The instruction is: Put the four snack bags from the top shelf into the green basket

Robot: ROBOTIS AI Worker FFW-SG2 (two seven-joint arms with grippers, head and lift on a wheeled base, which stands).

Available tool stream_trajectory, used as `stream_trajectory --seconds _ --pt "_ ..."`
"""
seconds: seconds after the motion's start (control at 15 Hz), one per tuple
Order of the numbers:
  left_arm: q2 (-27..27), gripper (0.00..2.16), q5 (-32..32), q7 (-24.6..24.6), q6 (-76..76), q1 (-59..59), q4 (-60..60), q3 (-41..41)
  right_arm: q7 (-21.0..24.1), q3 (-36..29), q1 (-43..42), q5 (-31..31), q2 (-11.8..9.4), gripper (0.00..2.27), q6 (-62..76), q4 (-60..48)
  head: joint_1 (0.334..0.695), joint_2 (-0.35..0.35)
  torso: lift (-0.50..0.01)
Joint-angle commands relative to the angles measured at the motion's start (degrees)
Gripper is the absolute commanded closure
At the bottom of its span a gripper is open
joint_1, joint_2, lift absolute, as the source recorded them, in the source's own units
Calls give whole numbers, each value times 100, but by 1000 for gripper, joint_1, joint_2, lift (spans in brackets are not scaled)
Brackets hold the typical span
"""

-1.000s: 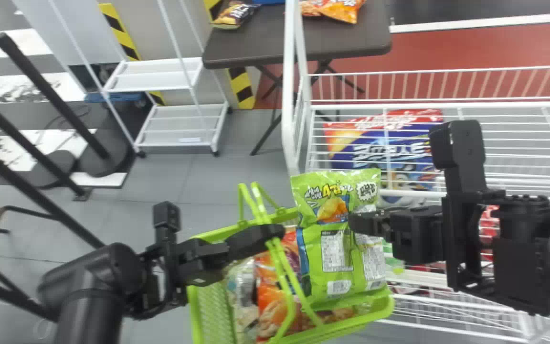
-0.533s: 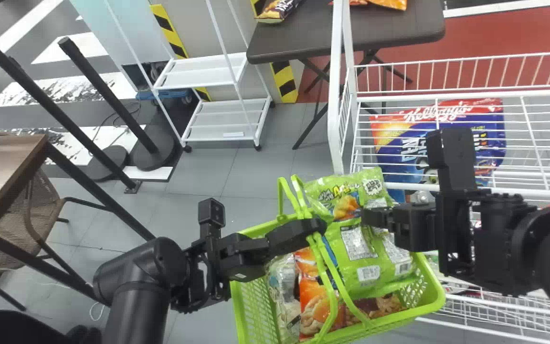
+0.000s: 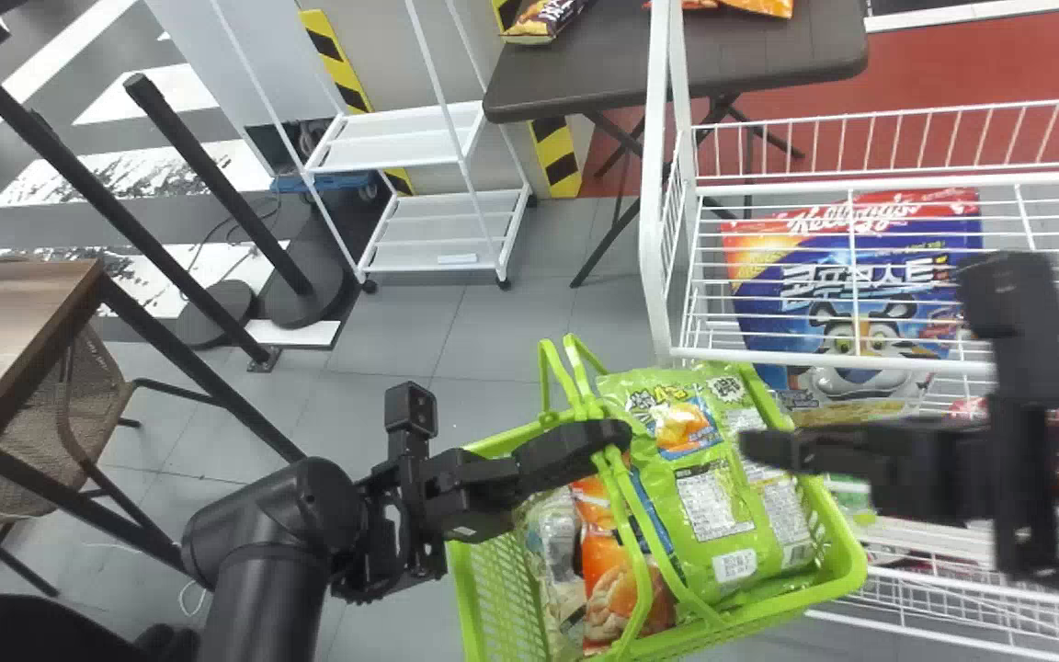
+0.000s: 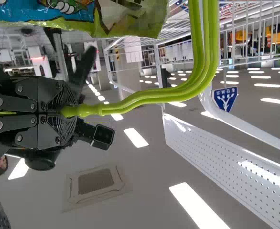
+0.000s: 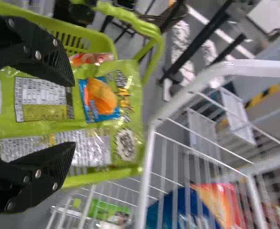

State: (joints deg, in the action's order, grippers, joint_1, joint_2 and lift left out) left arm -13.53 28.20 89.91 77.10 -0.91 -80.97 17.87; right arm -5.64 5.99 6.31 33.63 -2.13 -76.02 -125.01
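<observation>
At least three snack bags (image 3: 713, 492) lie in the basket (image 3: 493, 598), fourth unclear; left claw (image 4: 77, 111) clamps handles (image 4: 208, 52), right claw (image 5: 74, 113) gapes.

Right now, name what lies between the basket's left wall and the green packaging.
Head view: clear packaging and orange packaging, partly under the handles, lie between that wall and the green packaging.

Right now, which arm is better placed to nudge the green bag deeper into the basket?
Right, probably: the right gripper is open by the green bag; the left gripper holds the handles.
</observation>
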Motion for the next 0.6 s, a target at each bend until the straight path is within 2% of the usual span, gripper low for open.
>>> stream_trajectory --seconds 0.0,0.07,0.13,0.2,0.27,0.33,0.53 --pt "0 2148 45 66 73 -76 -94 -20 -25 -573 529 -796 -77 43 715 -665 695 288 0" --pt "0 2148 54 66 73 -111 -120 -38 -33 -784 784 -1297 -86 43 1137 -885 695 255 0" --pt "0 2148 54 66 73 -120 -156 -46 -33 -1021 1109 -1693 -95 43 1911 -982 695 163 0" --pt "0 2148 54 66 73 -120 -156 -64 -60 -1214 1355 -1913 -95 43 2631 -991 695 118 0" --pt "0 2148 63 66 91 -120 -156 -82 -60 -1417 1663 -2000 -95 43 3317 -955 695 72 0" --pt "0 2148 63 66 143 -120 -156 -90 -68 -1522 1979 -2027 -95 43 4108 -859 695 -21 0" --pt "35 2148 81 66 337 -199 -323 -222 -25 -1610 2586 -2211 -7 43 5971 -323 695 -106 0"
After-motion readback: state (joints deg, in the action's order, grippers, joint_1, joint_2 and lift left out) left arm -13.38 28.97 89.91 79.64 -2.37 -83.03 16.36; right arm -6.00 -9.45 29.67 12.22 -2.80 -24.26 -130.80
